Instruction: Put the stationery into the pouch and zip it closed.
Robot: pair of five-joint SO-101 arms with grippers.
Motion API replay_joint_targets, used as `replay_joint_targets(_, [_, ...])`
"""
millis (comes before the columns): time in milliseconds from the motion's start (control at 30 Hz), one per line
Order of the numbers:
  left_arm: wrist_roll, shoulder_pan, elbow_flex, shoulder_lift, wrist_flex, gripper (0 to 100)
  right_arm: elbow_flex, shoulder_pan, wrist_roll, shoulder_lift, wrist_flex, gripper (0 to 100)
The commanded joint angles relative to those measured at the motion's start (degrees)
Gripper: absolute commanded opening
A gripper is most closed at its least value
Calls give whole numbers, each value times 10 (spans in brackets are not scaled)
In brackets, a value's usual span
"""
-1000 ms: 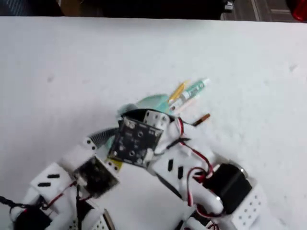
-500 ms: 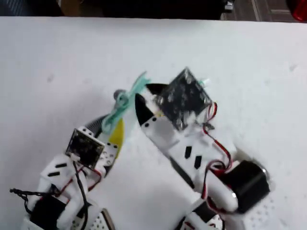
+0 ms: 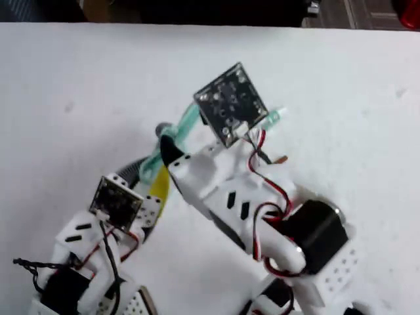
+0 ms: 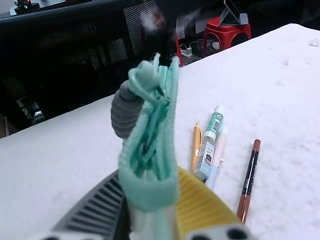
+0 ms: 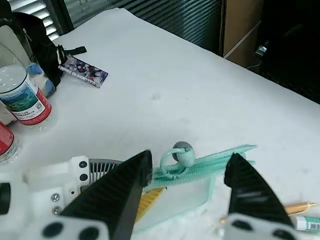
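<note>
So on the left, the left gripper (image 4: 150,215) has its grey and yellow jaws clamped on one end of the mint pouch (image 4: 150,150). The pouch is held edge-on above the white surface (image 3: 79,79), zipper side up, with a grey ball charm (image 4: 124,112) on the zip ring. The right gripper (image 5: 190,159) hangs just over the pouch with its black jaws wide apart, one on either side of the zipper line. Can't tell if they touch it. Further right, an orange pen (image 4: 196,145), a green-and-white stick (image 4: 213,124) and a brown pencil (image 4: 248,175) lie loose on the surface, side by side, outside the pouch.
</note>
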Motion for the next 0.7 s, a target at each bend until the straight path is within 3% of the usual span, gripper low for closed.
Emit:
replay_joint_targets(0, [6, 0, 3, 5, -8, 24, -26, -7, -14, 51, 5, 236])
replay_joint_targets(200, [6, 0, 3, 5, -7, 24, -25, -7, -10, 101, 7, 230])
replay_joint_targets(300, [6, 0, 3, 5, -8, 24, -25, -7, -5, 104, 31, 167])
replay_joint_targets(533, [6, 0, 3, 5, -10, 24, -17, -7, 81, 118, 29, 22])
replay_joint_targets(667, [6, 0, 3, 5, -8, 24, -17, -4, 82, 126, -7, 22])
